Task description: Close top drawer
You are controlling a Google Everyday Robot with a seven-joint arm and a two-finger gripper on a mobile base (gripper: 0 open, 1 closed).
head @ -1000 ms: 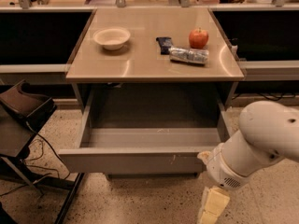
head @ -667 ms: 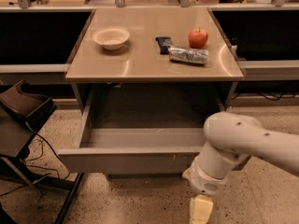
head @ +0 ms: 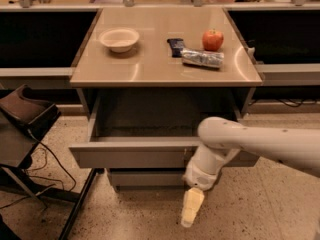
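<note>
One wide grey metal top drawer (head: 135, 158) stands pulled out from under the front edge of the beige square desk (head: 150, 71).
The white arm (head: 260, 144) holds its pale gripper (head: 192, 207) below the drawer's front, right of centre, seemingly just clear of it; whether it is open or closed cannot be told.

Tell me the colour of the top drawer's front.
Plain grey, seen in the camera view on the top drawer, with the gripper hanging just below its front.
</note>
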